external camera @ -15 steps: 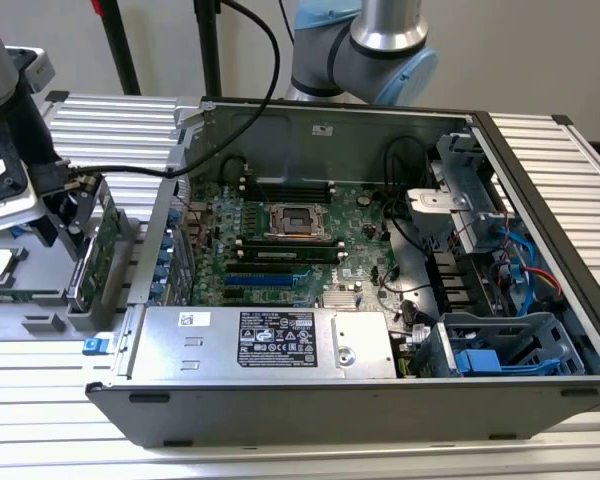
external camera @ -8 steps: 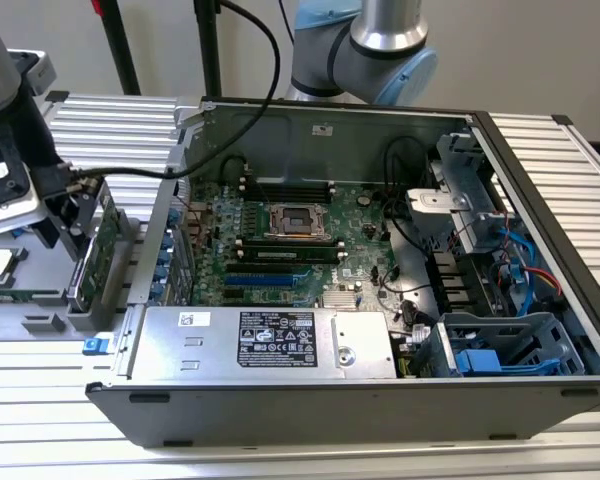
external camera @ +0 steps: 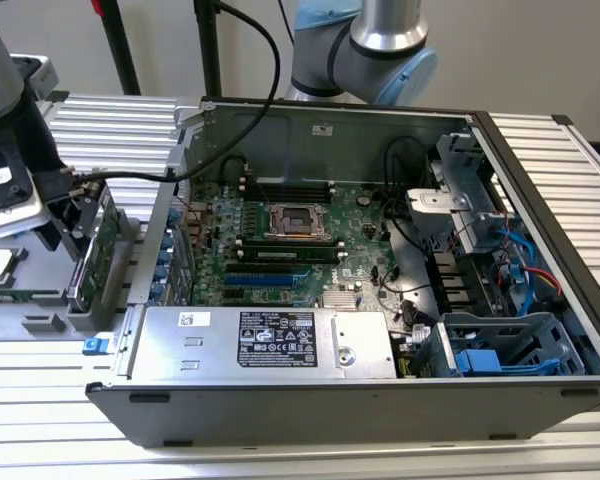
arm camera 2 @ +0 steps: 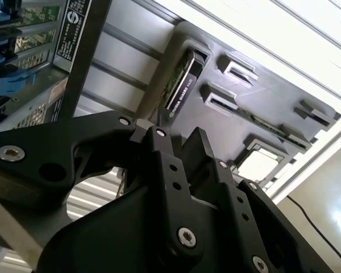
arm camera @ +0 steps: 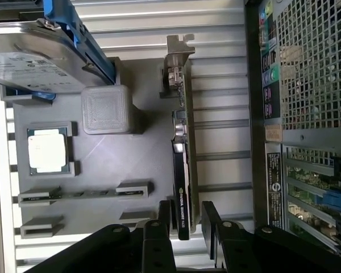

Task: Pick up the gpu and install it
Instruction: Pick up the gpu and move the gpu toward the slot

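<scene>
Gripper: black two-finger gripper (arm camera: 186, 209) spread, straddling the card's near end, with a gap on one side.
Gpu: flat green-and-black gpu (arm camera: 182, 148) with a silver bracket, standing on edge in a slot at the grey moulded tray's (arm camera: 102, 165) edge nearest the open grey computer case (external camera: 400, 125).
Handling: judged light, stiff, fragile — pinch the board's faces, clear of the connector.
Hidden: lower edge sunk in the slot; pad contact unclear.

gpu (arm camera: 182, 165): matt black plastic shroud, bare silver metal end bracket (arm camera: 179, 57). gripper (arm camera: 187, 219): smooth matt black. tray (arm camera: 102, 165): matt grey plastic. table (arm camera: 216, 136): ribbed pale metal. hard drive (arm camera: 40, 57): shiny silver metal, blue plastic rails (arm camera: 79, 34).
</scene>
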